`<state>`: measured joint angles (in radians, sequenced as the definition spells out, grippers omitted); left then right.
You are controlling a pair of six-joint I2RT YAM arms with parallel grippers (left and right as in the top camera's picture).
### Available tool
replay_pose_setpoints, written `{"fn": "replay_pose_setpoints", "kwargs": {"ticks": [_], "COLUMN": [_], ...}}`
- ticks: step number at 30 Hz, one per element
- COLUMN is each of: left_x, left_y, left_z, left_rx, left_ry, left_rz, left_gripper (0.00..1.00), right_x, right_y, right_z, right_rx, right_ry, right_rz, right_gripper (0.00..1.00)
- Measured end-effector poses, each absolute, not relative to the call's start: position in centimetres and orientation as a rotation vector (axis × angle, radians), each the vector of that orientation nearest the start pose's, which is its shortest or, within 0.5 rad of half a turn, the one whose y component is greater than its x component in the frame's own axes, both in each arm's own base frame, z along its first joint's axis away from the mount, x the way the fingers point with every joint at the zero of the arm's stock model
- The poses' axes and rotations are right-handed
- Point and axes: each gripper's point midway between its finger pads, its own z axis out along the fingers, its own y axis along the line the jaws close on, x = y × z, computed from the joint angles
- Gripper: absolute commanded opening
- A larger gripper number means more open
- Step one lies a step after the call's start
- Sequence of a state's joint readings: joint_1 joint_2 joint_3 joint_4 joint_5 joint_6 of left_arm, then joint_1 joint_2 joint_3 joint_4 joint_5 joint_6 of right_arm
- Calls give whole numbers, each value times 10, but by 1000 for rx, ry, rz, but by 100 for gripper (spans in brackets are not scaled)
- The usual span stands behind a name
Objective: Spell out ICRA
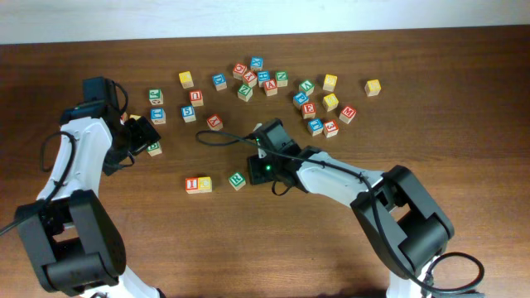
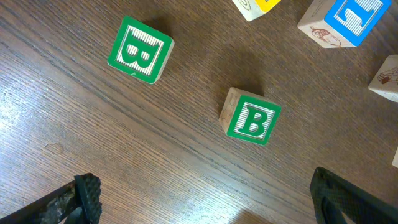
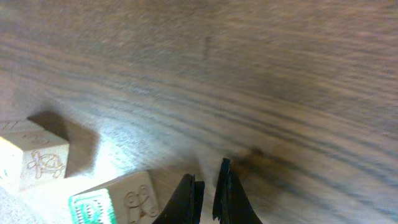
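Note:
In the overhead view the red I cube (image 1: 192, 184) and the yellow C cube (image 1: 204, 184) sit touching in a row. The green R cube (image 1: 238, 180) lies a short gap to their right, turned askew. I cannot pick out the red A among the red-lettered cubes at the back. My right gripper (image 1: 262, 165) (image 3: 209, 186) is shut and empty just right of the R cube (image 3: 112, 200). My left gripper (image 1: 141, 134) (image 2: 205, 208) is open and empty above two green B cubes (image 2: 140, 50) (image 2: 250, 119).
A loose cluster of letter cubes (image 1: 273, 81) spreads across the back of the table, with a yellow cube (image 1: 373, 87) at the far right. A red-lettered cube (image 1: 214, 122) lies alone mid-table. A black cable (image 1: 219, 136) runs to the right wrist.

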<state>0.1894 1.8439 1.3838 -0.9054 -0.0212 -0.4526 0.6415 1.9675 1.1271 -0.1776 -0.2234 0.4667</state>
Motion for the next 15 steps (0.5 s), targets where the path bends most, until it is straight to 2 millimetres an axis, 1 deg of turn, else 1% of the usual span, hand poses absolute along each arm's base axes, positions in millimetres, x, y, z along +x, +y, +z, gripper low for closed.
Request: {"fn": "replay_pose_setpoints", "kwargs": {"ticks": [4,9,15], "left_x": [380,380,380], "left_y": [77,77,77], "left_z": [72,72,72], "left_rx": [-929,-929,-929], "left_ry": [2784,2784,2785], "left_rz": [-9,-9,-9], "left_gripper": [99,99,99], "right_x": [337,337,330], "right_y": [313,315,319], "right_z": [9,10,9], "right_rx": [-355,-359,-379], "right_ry": [2686,2679,2698], "right_rz": [674,682,722], "right_gripper": [4,4,4]}}
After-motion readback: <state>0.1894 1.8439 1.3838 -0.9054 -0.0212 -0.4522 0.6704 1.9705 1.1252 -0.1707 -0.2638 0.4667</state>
